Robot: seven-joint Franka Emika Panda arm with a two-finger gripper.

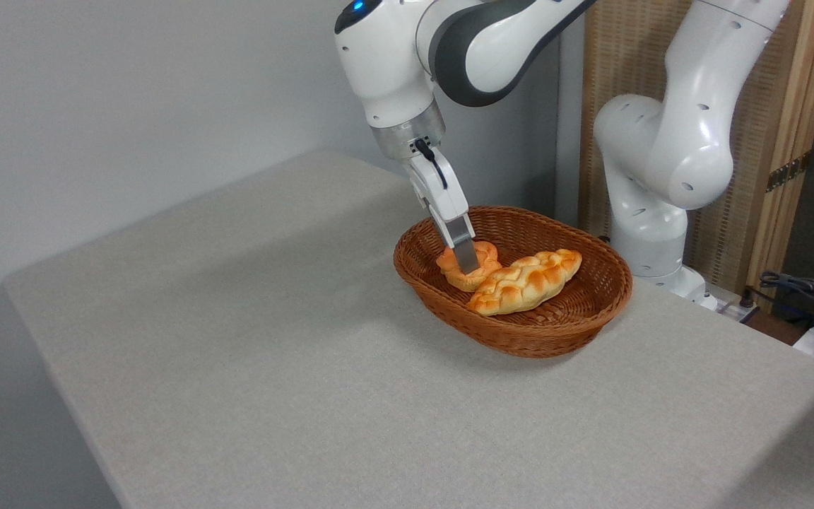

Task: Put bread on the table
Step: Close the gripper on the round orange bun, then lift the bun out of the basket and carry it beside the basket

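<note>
A brown wicker basket (pixel 594 297) holds a golden braided loaf (pixel 527 281); cables (pixel 813 300) lie far right.

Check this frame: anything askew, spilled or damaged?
Nothing stands out. The wicker basket sits flat on the table, with the braided loaf and the round bun inside, both intact. The gripper is down at the bun; its grip can't be judged from here.

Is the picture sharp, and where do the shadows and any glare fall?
Fixed camera view: focus is fairly sharp throughout, with no motion blur on the gripper; lighting is soft and even; a faint broad shadow lies on the table left of the basket, darker just under its rim; the bread and the braided loaf show mild glossy highlights; no strong glare.
</note>
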